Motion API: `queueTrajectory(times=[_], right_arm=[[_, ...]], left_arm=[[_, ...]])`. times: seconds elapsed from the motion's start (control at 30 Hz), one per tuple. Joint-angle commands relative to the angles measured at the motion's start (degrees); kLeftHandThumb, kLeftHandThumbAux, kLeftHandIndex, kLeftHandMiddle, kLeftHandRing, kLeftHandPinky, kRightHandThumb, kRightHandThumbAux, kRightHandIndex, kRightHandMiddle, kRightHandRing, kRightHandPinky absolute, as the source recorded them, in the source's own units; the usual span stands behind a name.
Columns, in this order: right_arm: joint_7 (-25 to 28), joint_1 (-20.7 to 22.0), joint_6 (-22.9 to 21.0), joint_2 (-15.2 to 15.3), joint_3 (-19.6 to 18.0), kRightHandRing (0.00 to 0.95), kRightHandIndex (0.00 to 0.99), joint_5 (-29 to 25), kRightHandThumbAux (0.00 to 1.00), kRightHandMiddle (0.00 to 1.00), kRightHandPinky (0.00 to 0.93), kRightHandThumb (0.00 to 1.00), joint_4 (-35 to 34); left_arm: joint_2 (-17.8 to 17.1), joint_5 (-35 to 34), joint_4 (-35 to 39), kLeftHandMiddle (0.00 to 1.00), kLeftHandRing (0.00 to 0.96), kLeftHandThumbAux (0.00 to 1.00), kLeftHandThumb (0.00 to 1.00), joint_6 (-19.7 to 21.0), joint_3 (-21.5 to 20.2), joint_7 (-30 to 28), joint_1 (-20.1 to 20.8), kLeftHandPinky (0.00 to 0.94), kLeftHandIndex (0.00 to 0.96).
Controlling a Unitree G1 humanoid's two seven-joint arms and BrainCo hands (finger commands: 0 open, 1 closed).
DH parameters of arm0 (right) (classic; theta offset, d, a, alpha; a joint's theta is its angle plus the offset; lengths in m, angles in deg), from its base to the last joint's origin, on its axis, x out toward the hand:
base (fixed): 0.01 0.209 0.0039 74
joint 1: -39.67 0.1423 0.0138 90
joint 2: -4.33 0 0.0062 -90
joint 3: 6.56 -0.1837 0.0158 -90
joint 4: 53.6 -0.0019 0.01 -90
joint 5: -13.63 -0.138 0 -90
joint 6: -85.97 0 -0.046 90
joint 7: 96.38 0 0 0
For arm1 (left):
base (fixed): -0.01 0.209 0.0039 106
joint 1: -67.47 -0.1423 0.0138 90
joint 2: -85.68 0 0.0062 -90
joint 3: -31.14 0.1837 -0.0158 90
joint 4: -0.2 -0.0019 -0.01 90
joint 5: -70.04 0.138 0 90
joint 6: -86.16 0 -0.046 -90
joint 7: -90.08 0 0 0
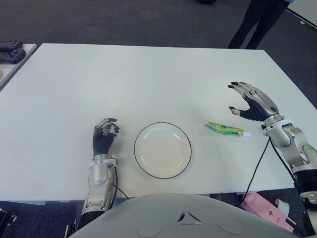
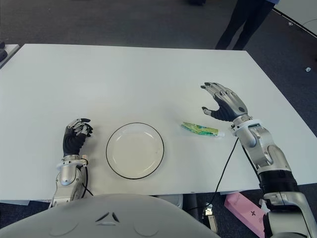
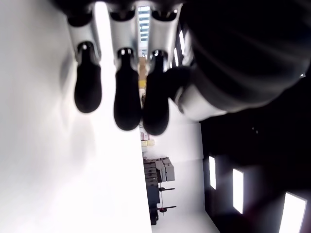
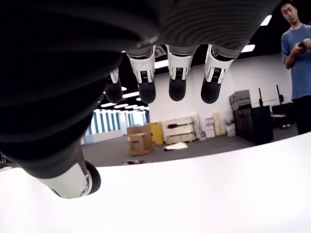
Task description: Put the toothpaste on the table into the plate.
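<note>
A green toothpaste tube (image 1: 227, 129) with a white cap lies flat on the white table (image 1: 148, 79), to the right of the plate. The plate (image 1: 162, 149), white with a dark rim, holds nothing and sits near the table's front edge. My right hand (image 1: 251, 104) hovers just right of and beyond the tube, fingers spread and holding nothing; its wrist view shows the fingertips (image 4: 178, 90) over bare table. My left hand (image 1: 104, 135) shows left of the plate with fingers curled, nothing in it.
A person's legs (image 1: 257, 22) stand beyond the table's far right corner. Dark objects (image 1: 11, 49) lie on a neighbouring table at far left. A pink box (image 1: 265, 208) sits on the floor at lower right. A cable (image 1: 257, 168) hangs from my right forearm.
</note>
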Motion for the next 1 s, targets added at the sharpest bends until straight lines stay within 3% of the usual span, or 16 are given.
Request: queueTrajectory(times=[0.03,0.33,0.63,1.0], right_arm=[[0.9,-1.4,0.0,0.0,-1.4,0.027,0.004,-0.7,0.664,0.056,0.0,0.469,-1.2],[3.0,-2.5,1.6,0.8,-2.6,0.042,0.008,-1.7,0.625,0.069,0.0,0.519,-2.8],[7.1,-4.9,4.0,2.8,-3.0,0.02,0.002,-1.9,0.519,0.056,0.0,0.564,-4.8],[14.0,-7.6,4.9,5.9,-2.6,0.0,0.0,-1.9,0.382,0.017,0.0,0.521,-6.4]], left_arm=[[0.0,0.3,-1.7,0.628,0.625,0.719,0.705,2.2,0.3,-0.1,-0.5,0.619,0.434],[0.1,0.3,-1.6,0.627,0.625,0.719,0.704,2.2,0.4,-0.1,-0.5,0.623,0.435],[0.2,0.4,-1.6,0.625,0.621,0.718,0.705,2.0,0.3,0.2,-0.5,0.621,0.434],[0.1,0.3,-1.6,0.631,0.628,0.719,0.704,2.0,0.3,0.0,-0.5,0.627,0.434]])
